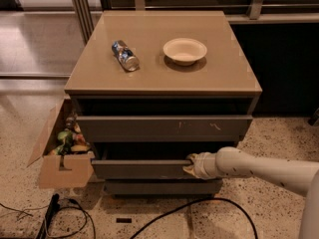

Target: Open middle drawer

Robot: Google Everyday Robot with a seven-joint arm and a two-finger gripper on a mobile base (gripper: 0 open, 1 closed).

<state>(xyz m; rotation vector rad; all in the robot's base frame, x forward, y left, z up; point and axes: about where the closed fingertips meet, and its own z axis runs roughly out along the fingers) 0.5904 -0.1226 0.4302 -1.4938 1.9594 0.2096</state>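
Note:
The middle drawer is a wide, shallow dark-grey front in the cabinet. It stands out a little past the bottom drawer front. My gripper is at the right part of the middle drawer's top edge, at the end of my pale arm, which comes in from the right. The top drawer front, taller and with pale scratch marks, sits above it.
A crushed can and a pale bowl lie on the tan cabinet top. An open cardboard box with items stands at the cabinet's left. Black cables run over the speckled floor in front.

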